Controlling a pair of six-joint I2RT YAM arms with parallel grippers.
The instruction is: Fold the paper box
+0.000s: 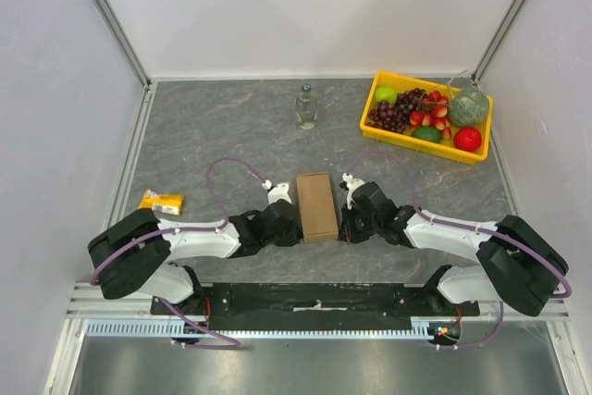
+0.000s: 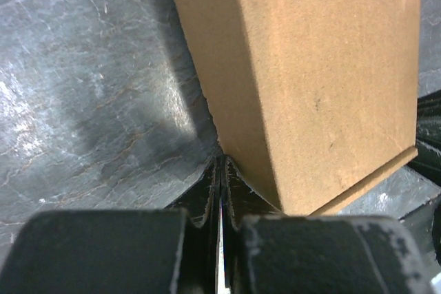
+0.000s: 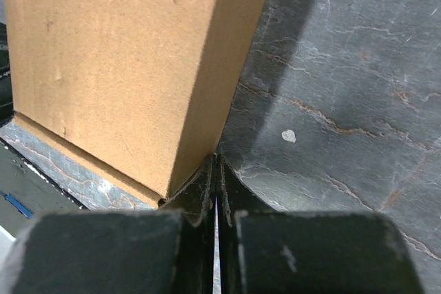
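The paper box (image 1: 316, 205) stands as a closed brown cardboard block at the near middle of the table, long side running front to back. My left gripper (image 1: 294, 226) is shut, its tips against the box's lower left side wall (image 2: 238, 101). My right gripper (image 1: 342, 225) is shut too, tips pressed against the box's lower right side wall (image 3: 227, 53). In the left wrist view the shut fingers (image 2: 207, 191) meet the wall's bottom edge; in the right wrist view the shut fingers (image 3: 231, 184) do the same. A lid flap edge (image 2: 372, 177) sticks out slightly at the near end.
A yellow tray (image 1: 379, 121) of fruit sits at the back right. A clear glass bottle (image 1: 306, 106) stands behind the box. A small yellow packet (image 1: 162, 202) lies at the left. White walls and metal rails bound the table.
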